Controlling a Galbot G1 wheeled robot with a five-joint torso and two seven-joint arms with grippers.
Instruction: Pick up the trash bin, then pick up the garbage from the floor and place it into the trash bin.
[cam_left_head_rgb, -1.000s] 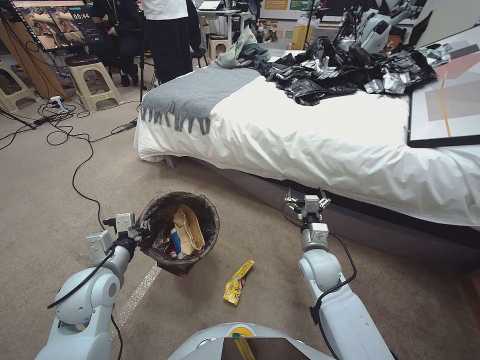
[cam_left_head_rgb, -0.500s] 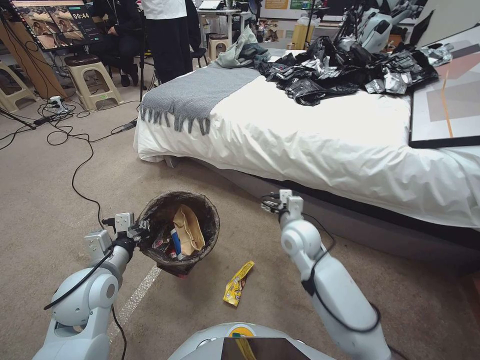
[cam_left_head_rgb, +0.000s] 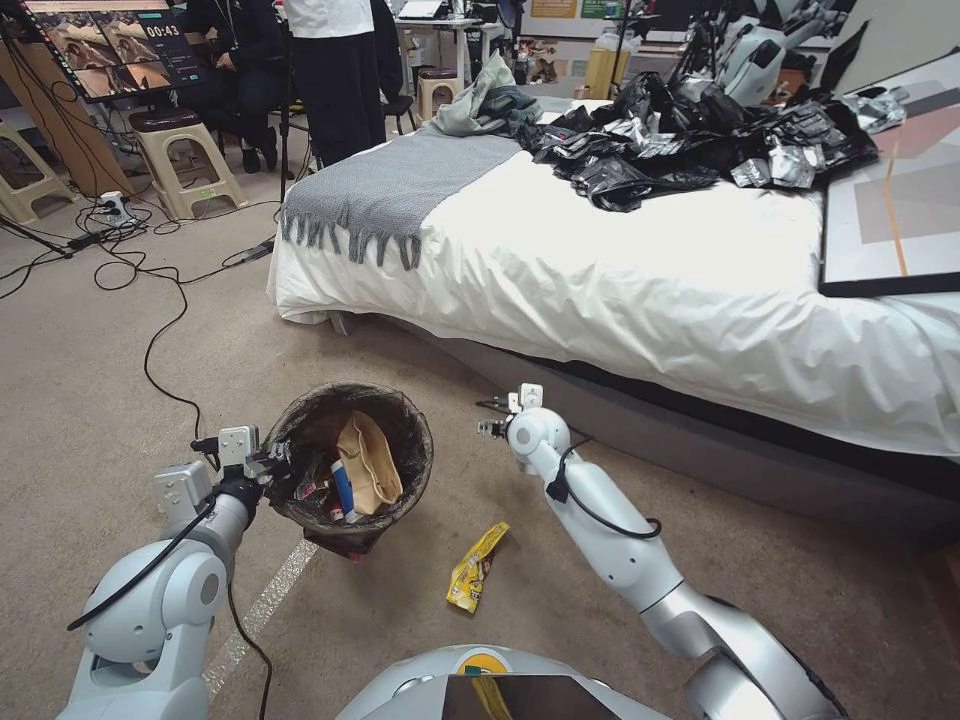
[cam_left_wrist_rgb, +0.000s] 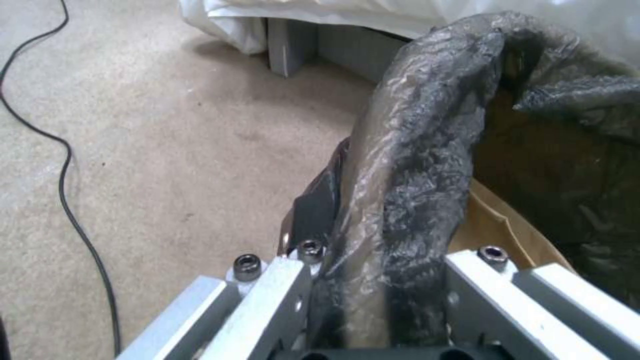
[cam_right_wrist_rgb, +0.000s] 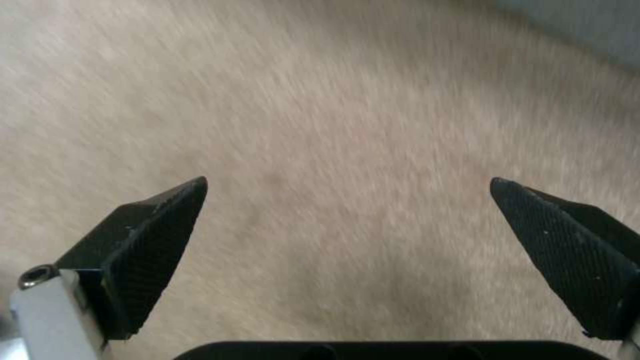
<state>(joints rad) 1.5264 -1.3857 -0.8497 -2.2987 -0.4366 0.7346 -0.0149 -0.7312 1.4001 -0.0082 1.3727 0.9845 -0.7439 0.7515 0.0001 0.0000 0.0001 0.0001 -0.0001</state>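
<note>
Left gripper (cam_left_head_rgb: 272, 462) clamped on the left rim of the trash bin (cam_left_head_rgb: 400, 420), jaws closed over the bag-covered edge, one on the outer wall, one inside. From the left wrist view, the dark folded bag (cam_left_wrist_rgb: 413, 165) bunched right between the jaws, with brown paper (cam_left_wrist_rgb: 497, 227) just past the inner one. Bin tilted, mouth leaning toward the robot, held by that rim over the floor (cam_left_head_rgb: 90, 400). Inside, beyond the left jaws: a crumpled brown paper bag (cam_left_head_rgb: 367, 462), a blue-white tube (cam_left_head_rgb: 342, 490) beside it, small red scraps lower down.

Right gripper (cam_left_head_rgb: 492, 428) out in front, beyond the bin's right side, pointed down at the carpet. Jaws wide open in the right wrist view, black textured pads (cam_right_wrist_rgb: 157, 235) far apart, bare beige carpet (cam_right_wrist_rgb: 333, 150) between and beyond them, nothing gripped.

Yellow wrapper (cam_left_head_rgb: 475, 567) flat on the floor, nearer the robot than the right jaws and well apart from them, just right of the bin's base. Pale tape strip (cam_left_head_rgb: 262, 603) on the carpet below the left arm.

Bed (cam_left_head_rgb: 640, 280) beyond the right jaws, white sheet hanging down its side, grey fringed blanket (cam_left_head_rgb: 390, 190) across the left end, heap of black bags (cam_left_head_rgb: 690, 140) on top. Black cable (cam_left_head_rgb: 165, 340) snaking over the carpet beyond the left jaws.
</note>
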